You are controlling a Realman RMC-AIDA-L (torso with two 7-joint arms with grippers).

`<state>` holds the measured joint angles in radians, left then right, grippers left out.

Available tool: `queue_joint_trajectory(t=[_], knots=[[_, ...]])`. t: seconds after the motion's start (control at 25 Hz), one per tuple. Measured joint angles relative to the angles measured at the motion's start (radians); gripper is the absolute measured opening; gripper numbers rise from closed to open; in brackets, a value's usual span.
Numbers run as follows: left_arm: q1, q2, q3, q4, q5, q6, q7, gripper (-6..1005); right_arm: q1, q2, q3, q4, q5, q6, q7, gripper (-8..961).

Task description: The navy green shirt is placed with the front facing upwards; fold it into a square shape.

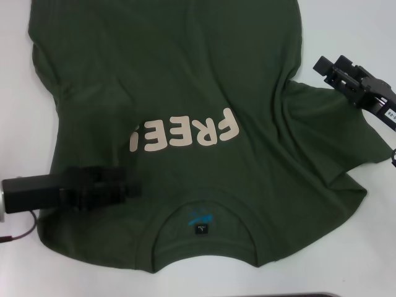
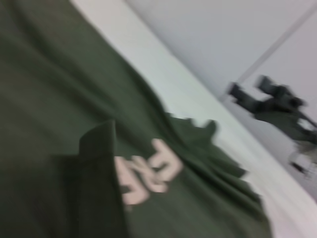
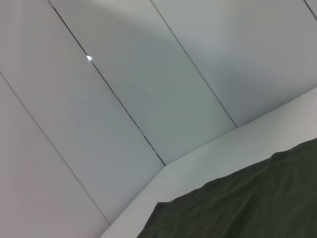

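The navy green shirt lies spread on the white table, front up, with its collar and black tag at the near edge. A fold of cloth on the shirt's left side covers the end of the cream "FREE" lettering. My left gripper is blurred, low over the shirt's left shoulder area. My right gripper is open and empty, off the cloth, just past the rumpled right sleeve. The left wrist view shows the fold and the lettering. The right wrist view shows a shirt edge.
Bare white table lies to the right of the shirt and along the near edge. Pale wall panels stand behind the table. The right gripper also shows far off in the left wrist view.
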<state>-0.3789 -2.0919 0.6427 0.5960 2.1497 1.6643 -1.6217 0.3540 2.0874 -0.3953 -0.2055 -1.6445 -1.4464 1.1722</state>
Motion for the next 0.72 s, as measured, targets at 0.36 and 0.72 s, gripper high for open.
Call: queue_joint_trajectory(t=[0.36,0.72], knots=[[-0.016,-0.021,-0.001,0.0,-0.003,0.025,0.064,725,0.001,0.0,-0.001,0.0,0.001,-0.002,0.0,883],[-0.01,-0.022,-0.193,-0.005,-0.096,0.037,0.143,727,-0.002,-0.007,-0.001,-0.014,0.0,-0.01,0.006,884]])
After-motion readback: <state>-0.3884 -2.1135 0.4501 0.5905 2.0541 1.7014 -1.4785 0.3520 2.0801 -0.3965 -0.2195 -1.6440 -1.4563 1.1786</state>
